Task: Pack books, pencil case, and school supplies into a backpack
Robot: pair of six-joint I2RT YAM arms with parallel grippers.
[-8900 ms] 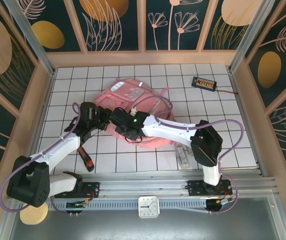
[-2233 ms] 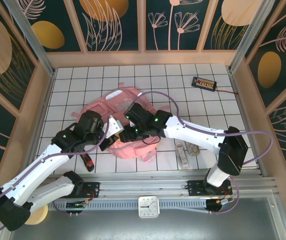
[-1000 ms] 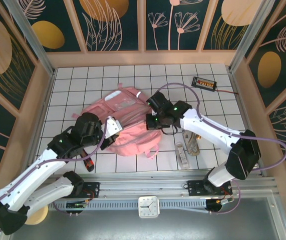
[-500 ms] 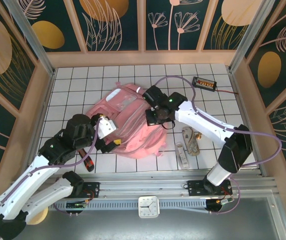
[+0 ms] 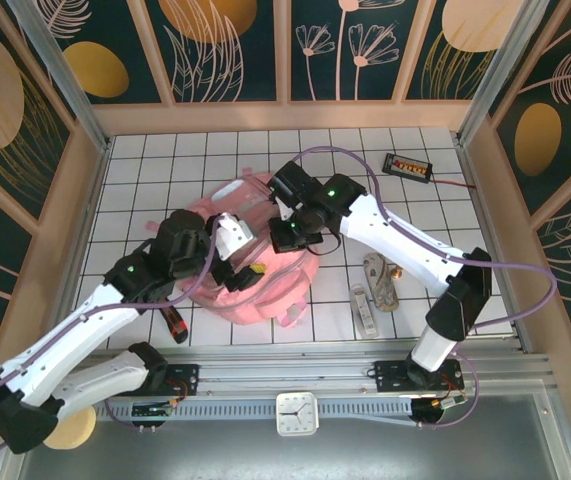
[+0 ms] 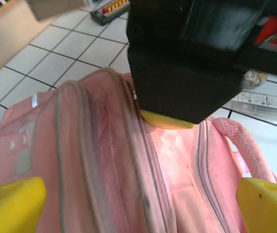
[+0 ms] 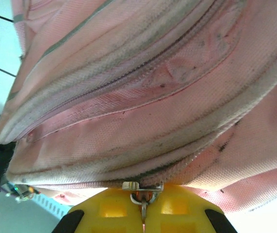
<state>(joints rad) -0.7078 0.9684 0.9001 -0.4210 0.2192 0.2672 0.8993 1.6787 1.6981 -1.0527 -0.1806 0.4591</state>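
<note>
The pink backpack (image 5: pixel 265 290) lies in the middle of the tiled table (image 5: pixel 165 170). The right gripper (image 7: pixel 143 211) is over the middle of the backpack. Its yellow fingers are pressed together and pinch a small metal zipper pull (image 7: pixel 142 191) on the bag's seam. The left gripper (image 6: pixel 139 206) hovers over the near-left part of the backpack. Its two yellow fingertips are spread wide and hold nothing.

The zipper lines seen from both wrists look mostly closed, so the step in hand is probably opening or closing a compartment. The whitish ruler-like bar (image 5: pixel 365 310) and the pale cord bundle (image 5: pixel 380 278) lie on the table just to the right of the backpack, not yet packed. Whether the books and the pencil case are already inside cannot be told, because the fabric hides the interior. At least the supplies are left to do.
</note>
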